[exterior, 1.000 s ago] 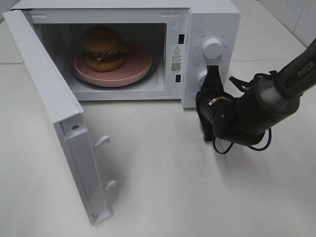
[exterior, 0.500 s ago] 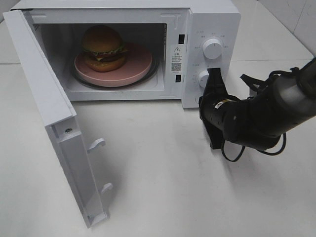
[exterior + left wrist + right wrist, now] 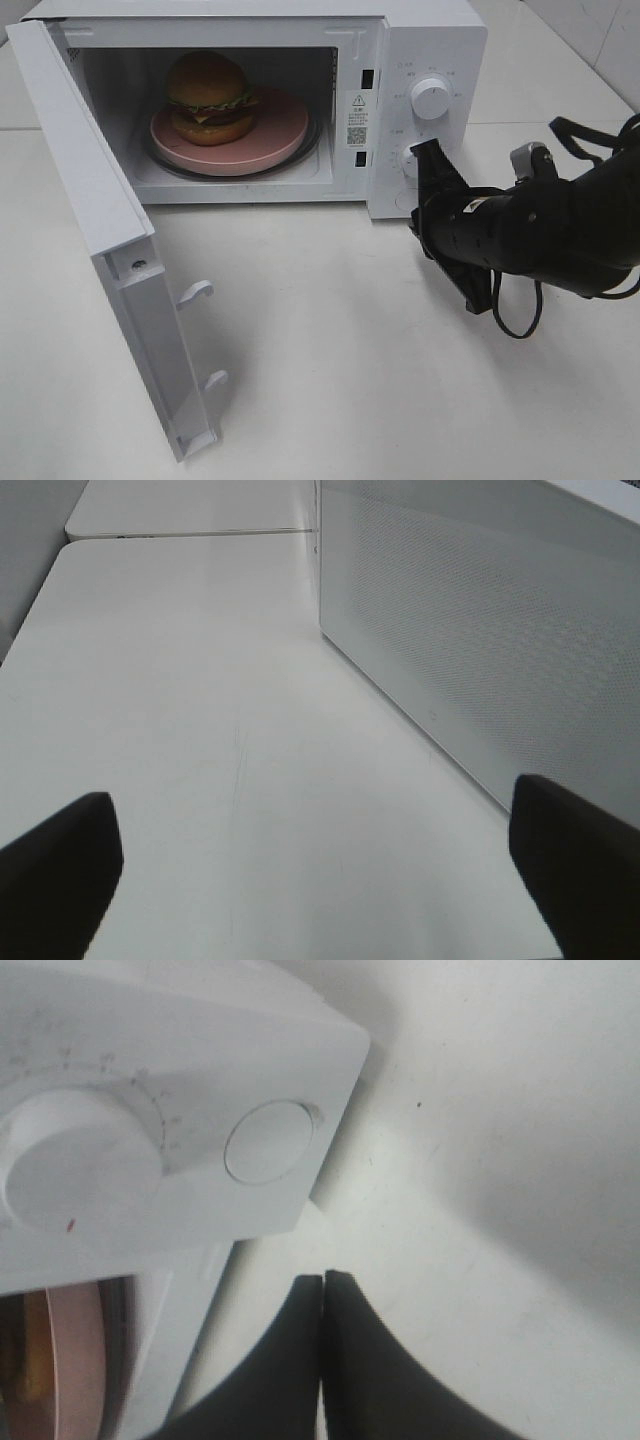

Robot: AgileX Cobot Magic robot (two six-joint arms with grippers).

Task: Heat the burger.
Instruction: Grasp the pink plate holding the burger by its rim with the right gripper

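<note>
The burger (image 3: 208,97) stands on a round pink plate (image 3: 280,125) inside the white microwave (image 3: 430,40), whose door (image 3: 100,210) hangs wide open to the left. My right gripper (image 3: 429,152) is shut and empty, its tip close in front of the control panel by the lower knob (image 3: 408,158). The right wrist view shows the shut fingertips (image 3: 323,1280) just below the panel's round button (image 3: 268,1140), beside a knob (image 3: 80,1160) and an edge of the plate (image 3: 75,1360). My left gripper (image 3: 310,810) is open over bare table beside the microwave's perforated side wall (image 3: 480,630).
The upper knob (image 3: 431,97) sits above the lower one. Two door latch hooks (image 3: 197,292) stick out from the open door over the white table (image 3: 330,380). My right arm (image 3: 560,230) and its loose cable lie across the table's right side.
The right arm has swung out to the right and turned at the wrist, its tip staying near the lower knob. The door shifted slightly a second ago and has since held still.
</note>
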